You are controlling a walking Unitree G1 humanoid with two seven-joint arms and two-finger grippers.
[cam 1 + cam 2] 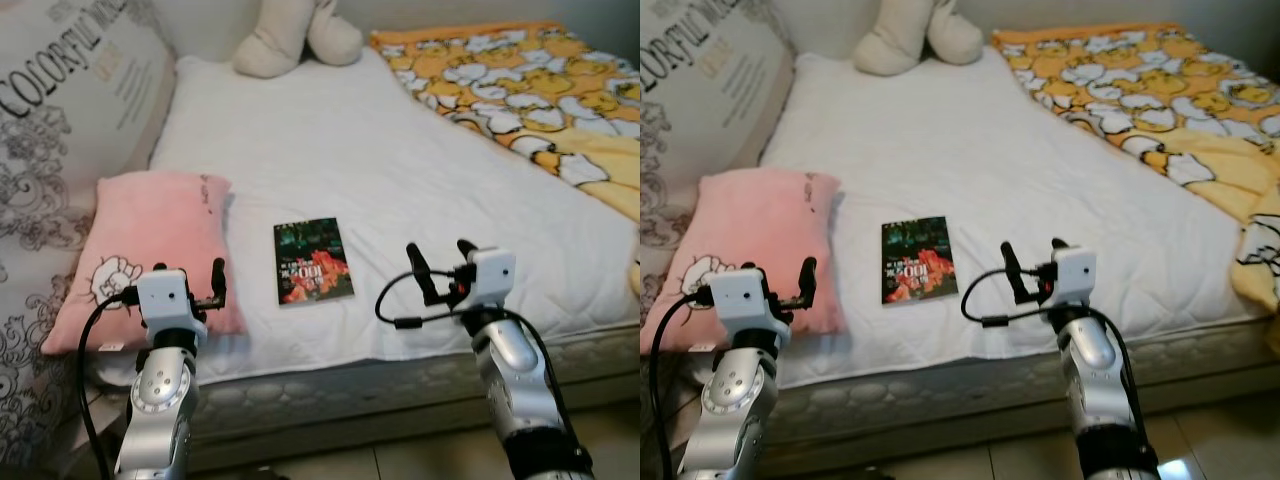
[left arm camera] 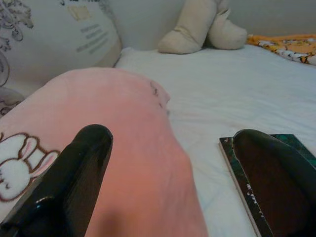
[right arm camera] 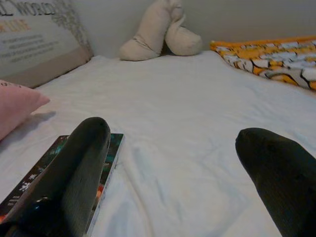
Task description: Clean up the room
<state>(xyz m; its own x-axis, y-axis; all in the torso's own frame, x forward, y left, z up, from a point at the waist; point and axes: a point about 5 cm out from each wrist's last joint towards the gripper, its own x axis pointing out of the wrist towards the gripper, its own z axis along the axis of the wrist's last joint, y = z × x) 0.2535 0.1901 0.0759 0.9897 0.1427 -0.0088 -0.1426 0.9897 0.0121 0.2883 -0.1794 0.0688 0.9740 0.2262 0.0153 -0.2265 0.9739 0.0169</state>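
Far left: big printed cushion (image 1: 70,90) leans against the wall at the head of the bed (image 1: 400,170). In front of it a pink pillow (image 1: 150,250) lies at the mattress edge, overhanging a bit toward the floor. Left gripper (image 1: 190,285) hovers over the pillow's near corner, jaws spread wide, holding nothing; in the left wrist view the pillow sits between the two fingers (image 2: 69,177).

Middle: a dark-covered book (image 1: 312,261) lies flat on the white sheet, just beside the pillow, near the bed's front edge. Cream plush toy (image 1: 295,35) at the back by the wall.

Right: right gripper (image 1: 440,262) hangs over bare sheet just right of the book, jaws wide apart, empty. Orange-yellow patterned blanket (image 1: 520,85) is bunched along the far right side.

Likely next targets: pillow or book. Risks:
- Pillow is soft and bulky, so a pinch at one corner may slip or drag it off the edge.
- Book lies flush on a soft sheet; fingers could snag fabric or push the book instead of getting under it.
- The arms are on either side of the book, so both going for it could clash.
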